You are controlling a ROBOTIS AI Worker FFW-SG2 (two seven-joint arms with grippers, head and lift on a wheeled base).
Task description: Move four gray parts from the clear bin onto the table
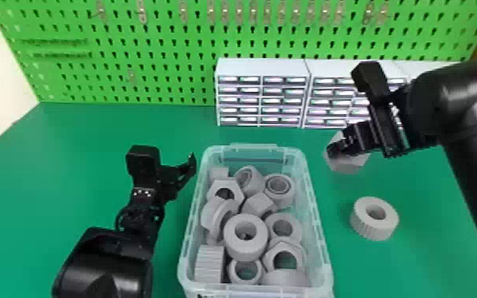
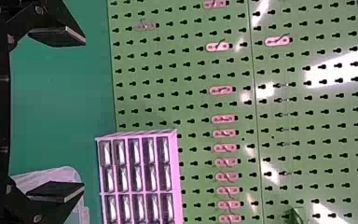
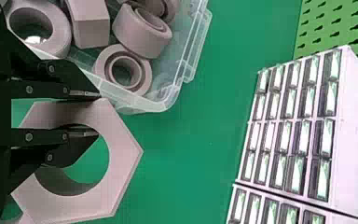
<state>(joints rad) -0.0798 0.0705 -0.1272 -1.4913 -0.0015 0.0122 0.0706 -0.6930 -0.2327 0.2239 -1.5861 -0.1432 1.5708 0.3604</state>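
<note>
My right gripper is right of the clear bin, shut on the wall of a gray hex ring. In the right wrist view, the right gripper has one finger inside the hole of the hex ring and one outside; I cannot tell whether the ring touches the table. A round ribbed gray part lies on the table nearer me. Several gray rings and nuts, many round rings among them, fill the bin. My left gripper is parked open left of the bin; in the left wrist view, the left gripper has nothing between its fingers.
White drawer cabinets stand behind the bin on the green table. A green pegboard with hooks rises at the back. The right arm spans the right side.
</note>
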